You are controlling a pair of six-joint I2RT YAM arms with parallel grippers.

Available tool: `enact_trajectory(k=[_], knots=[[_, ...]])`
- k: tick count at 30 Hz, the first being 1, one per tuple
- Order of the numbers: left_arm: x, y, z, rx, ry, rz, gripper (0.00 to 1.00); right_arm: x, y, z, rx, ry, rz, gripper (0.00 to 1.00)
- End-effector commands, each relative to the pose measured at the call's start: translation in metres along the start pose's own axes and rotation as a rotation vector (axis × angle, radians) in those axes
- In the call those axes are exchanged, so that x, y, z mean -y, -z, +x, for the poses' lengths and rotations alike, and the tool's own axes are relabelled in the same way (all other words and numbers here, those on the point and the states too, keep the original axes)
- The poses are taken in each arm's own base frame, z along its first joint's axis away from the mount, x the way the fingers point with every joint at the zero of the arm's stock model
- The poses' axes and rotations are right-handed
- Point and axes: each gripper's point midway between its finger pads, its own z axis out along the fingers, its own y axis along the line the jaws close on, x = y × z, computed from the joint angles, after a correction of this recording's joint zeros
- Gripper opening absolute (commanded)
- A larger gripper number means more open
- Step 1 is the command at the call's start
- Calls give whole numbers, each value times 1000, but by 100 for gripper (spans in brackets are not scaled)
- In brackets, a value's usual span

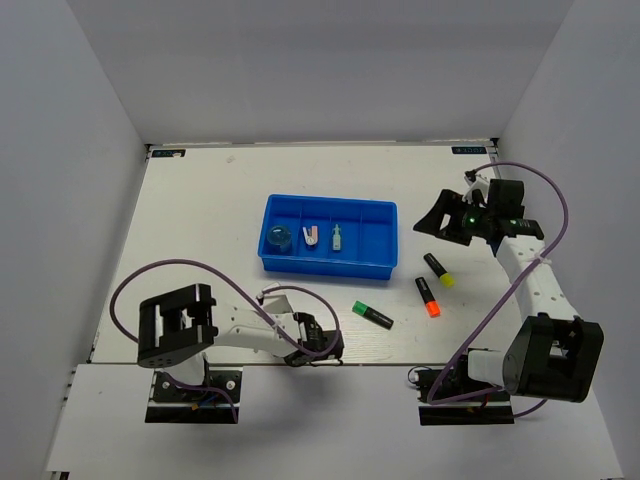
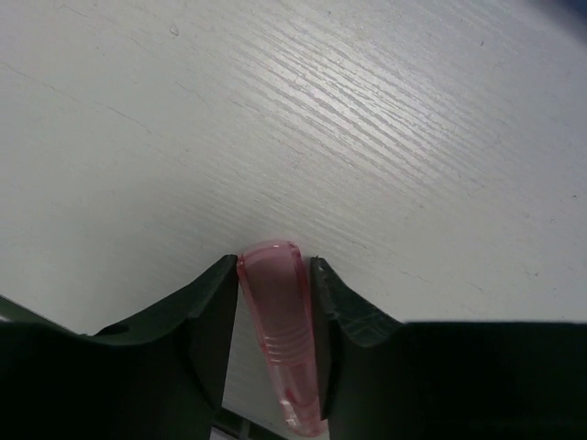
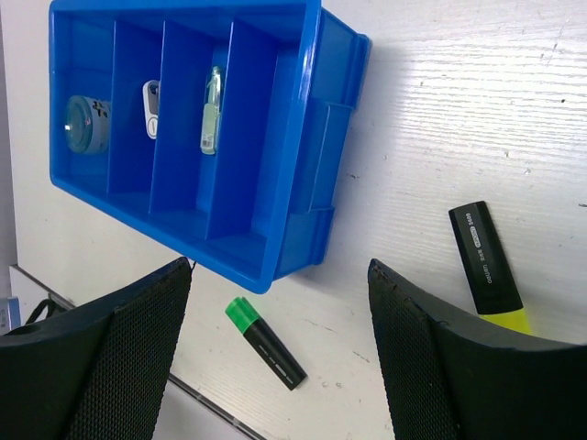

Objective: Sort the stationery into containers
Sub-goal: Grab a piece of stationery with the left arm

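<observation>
Table bears blue tray holding three items; left pincer clamps pink capsule, right pincer gapes.

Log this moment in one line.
left tool: shut on translucent pink capsule piece | right tool: open, empty | bright-blue plastic tray: one compartment empty

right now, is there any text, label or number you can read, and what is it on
No text is legible enough to quote.
yellow highlighter: white print on its barrel, too blurred to read.
blue stickers at the far corners: too small to read.
</observation>
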Motion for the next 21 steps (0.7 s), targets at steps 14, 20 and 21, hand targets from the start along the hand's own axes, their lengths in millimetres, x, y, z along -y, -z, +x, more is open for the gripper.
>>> enact_trajectory(k=[14,20,21], knots=[[30,-8,3,-174,478,-2,1,2,8,1,22,-16,-31,80],[47,19,-24,-139,376,80,1,2,7,3,16,-22,-41,80],[54,27,-31,-134,346,110,1,3,6,3,17,-16,-43,80]])
